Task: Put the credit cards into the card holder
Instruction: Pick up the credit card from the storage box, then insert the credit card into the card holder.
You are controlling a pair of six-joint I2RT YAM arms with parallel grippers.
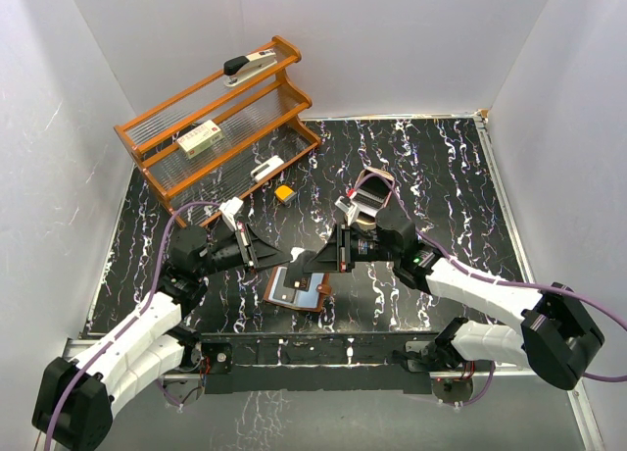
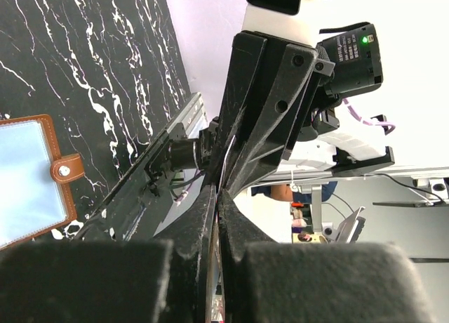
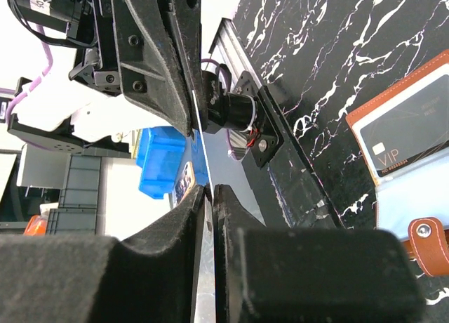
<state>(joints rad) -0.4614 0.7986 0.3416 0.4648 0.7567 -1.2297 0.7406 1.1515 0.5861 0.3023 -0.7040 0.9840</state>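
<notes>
While the wallet [image 1: 299,292] lies open on the table [image 1: 441,196] below, the left pincer [image 2: 216,193] clamps a card [image 3: 197,137] on edge; the right pincer [image 3: 209,189] stands nearly together around its other end, grip impossible to tell.

We read "VIP" on the dark credit card [image 3: 410,130] tucked in the card holder [image 3: 435,249]; the finer line printed beneath is too small to read.

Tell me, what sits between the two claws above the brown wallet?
A thin credit card, seen edge-on, bridges the left gripper and the right gripper. It lies between both pairs of fingers, as both wrist views show.
</notes>
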